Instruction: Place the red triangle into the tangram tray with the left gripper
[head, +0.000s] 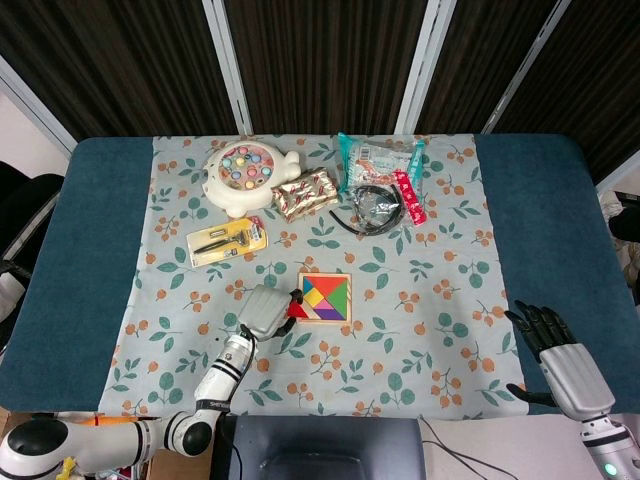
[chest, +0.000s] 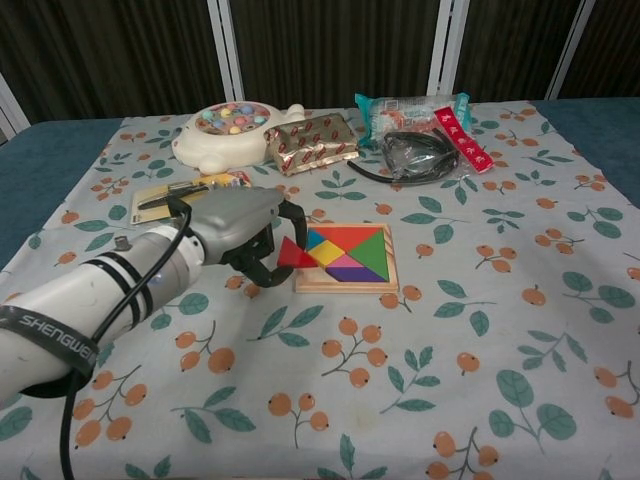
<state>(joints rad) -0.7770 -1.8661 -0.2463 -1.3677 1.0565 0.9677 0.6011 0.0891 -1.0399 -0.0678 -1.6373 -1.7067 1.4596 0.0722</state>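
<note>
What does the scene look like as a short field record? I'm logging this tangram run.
left hand: pinches the red triangle
red triangle: at the left edge of the tangram tray, not yet in it
tangram tray: on the floral cloth, other coloured pieces inside
right hand: near the table's right edge, holds nothing, fingers apart
behind tray: fishing toy, foil packet

We count one tangram tray, two red triangles, one fishing toy, and two hands.
</note>
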